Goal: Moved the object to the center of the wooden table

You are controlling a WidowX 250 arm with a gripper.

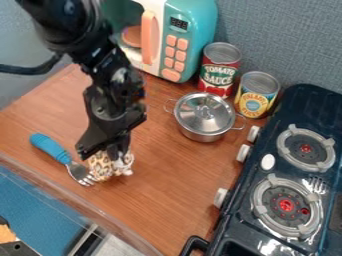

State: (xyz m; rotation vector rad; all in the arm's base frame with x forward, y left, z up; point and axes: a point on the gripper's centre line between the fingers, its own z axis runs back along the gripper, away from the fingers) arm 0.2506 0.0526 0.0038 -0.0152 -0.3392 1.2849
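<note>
- Evidently, the gripper [105,153] was held low over the left part of the wooden table [160,202], with the arm [110,75] extended from the far left.
- Whether anything was being grasped could not be told; the spotted toy [101,167] was seen directly beneath the gripper and was partly covered by it.
- The spotted toy, brown-patterned with a whitish part on its right, was located on the near-left part of the table, left of its center.
- A fork [50,146] with a blue handle was laid just left of the toy, its metal prongs pointed toward the near side, close to the toy.
- A lidded metal pot [204,117] was placed farther off and to the right, with a handle on each side.
- Behind the pot, a red-and-green can [219,67] was stood upright, and a yellow-labeled can [256,95] was set just to its right and nearer.
- A teal toy microwave [192,30] was positioned at the far edge, left of the cans, with its door closed.
- The right side was occupied by a dark toy stove [250,220], on which two round burners were shown, one nearer and one farther.
</note>
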